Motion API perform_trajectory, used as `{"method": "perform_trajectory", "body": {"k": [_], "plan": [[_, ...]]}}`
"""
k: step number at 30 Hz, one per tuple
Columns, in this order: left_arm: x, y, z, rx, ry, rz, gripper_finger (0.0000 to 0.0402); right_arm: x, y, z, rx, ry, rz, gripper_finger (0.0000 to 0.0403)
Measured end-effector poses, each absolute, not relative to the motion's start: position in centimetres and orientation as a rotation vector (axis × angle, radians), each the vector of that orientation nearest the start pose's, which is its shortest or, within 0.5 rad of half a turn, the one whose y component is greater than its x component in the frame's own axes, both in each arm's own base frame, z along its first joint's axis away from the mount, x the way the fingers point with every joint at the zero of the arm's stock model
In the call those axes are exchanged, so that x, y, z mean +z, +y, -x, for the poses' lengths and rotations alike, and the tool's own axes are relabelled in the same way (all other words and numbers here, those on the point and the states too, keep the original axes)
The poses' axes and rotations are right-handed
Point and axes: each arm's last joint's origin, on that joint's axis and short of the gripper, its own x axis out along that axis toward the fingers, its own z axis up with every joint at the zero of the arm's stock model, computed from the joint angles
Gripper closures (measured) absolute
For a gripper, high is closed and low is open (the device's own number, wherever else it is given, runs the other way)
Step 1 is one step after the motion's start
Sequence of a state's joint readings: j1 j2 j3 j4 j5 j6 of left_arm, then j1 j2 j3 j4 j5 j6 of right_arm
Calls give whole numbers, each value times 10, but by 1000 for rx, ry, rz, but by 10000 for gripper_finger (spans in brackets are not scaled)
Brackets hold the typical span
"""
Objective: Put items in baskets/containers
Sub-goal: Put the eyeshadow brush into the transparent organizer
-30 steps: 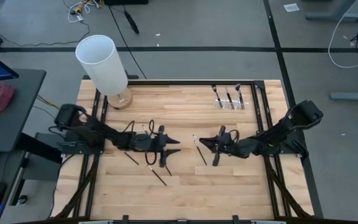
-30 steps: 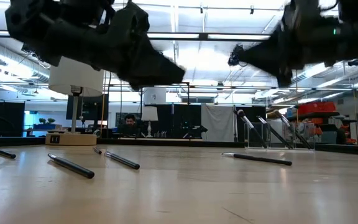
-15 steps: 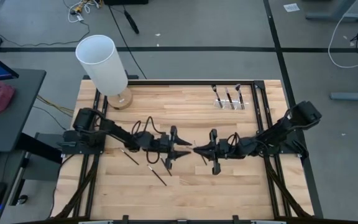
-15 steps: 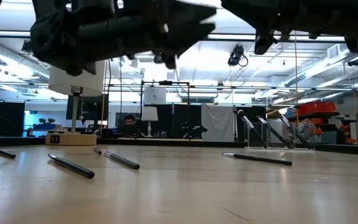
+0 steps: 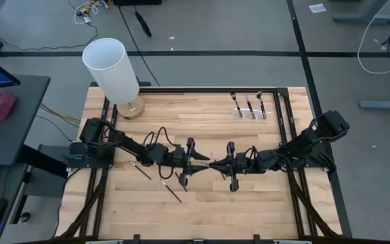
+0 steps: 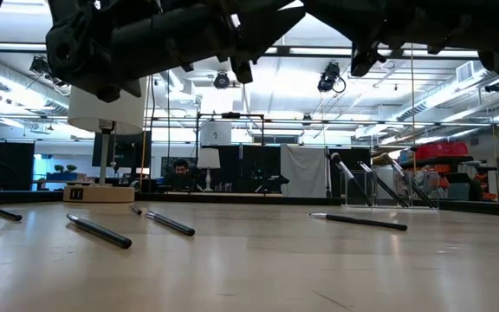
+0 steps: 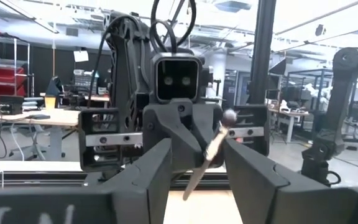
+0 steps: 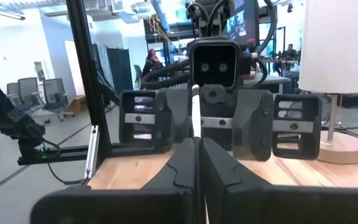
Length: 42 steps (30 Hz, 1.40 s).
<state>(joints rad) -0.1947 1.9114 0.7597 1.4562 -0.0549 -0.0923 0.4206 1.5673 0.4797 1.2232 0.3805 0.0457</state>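
From above, your left claw (image 5: pixel 204 161) and right claw (image 5: pixel 214 163) meet tip to tip over the middle of the tabletop (image 5: pixel 263 203). They are well apart from the clear holder (image 5: pixel 248 108), where 3 brushes stand. At least 3 loose brushes (image 5: pixel 171 192) lie near the left arm.

At tabletop height, you see 5 brushes lying flat.

The left wrist view shows your left fingers (image 7: pixel 148 180) standing wide, either side of a held brush (image 7: pixel 207 155) pinched by the right claw.

In the right wrist view, the right fingers (image 8: pixel 179 168) are pressed together.
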Motion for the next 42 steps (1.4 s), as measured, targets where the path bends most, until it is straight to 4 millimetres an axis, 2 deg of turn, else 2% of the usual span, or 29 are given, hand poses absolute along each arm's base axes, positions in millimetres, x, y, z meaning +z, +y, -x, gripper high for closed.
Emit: {"method": "perform_trajectory", "body": {"k": [6, 14, 18, 23, 27, 30, 35, 42], "plan": [[183, -67, -348, -153, -303, 131, 301, 189, 105, -260, 44, -98, -114, 393], [180, -69, -348, -225, -280, 114, 387, 185, 105, -260, 37, -48, -132, 384], [176, -69, -350, -223, -175, 111, 383, 176, 103, -257, 12, 108, -150, 352], [172, -66, -348, -175, 4, 95, 387, 174, 94, -238, -62, 367, -217, 290], [168, -62, -348, -145, 82, 87, 383, 185, 87, -223, -149, 591, -251, 242], [166, -57, -348, -108, 104, 88, 381, 191, 84, -217, -208, 730, -226, 222], [166, -50, -350, -83, 106, 102, 383, 185, 88, -226, -195, 738, -157, 218], [164, -47, -350, -72, 120, 108, 380, 163, 99, -262, -143, 594, -109, 222]]}}
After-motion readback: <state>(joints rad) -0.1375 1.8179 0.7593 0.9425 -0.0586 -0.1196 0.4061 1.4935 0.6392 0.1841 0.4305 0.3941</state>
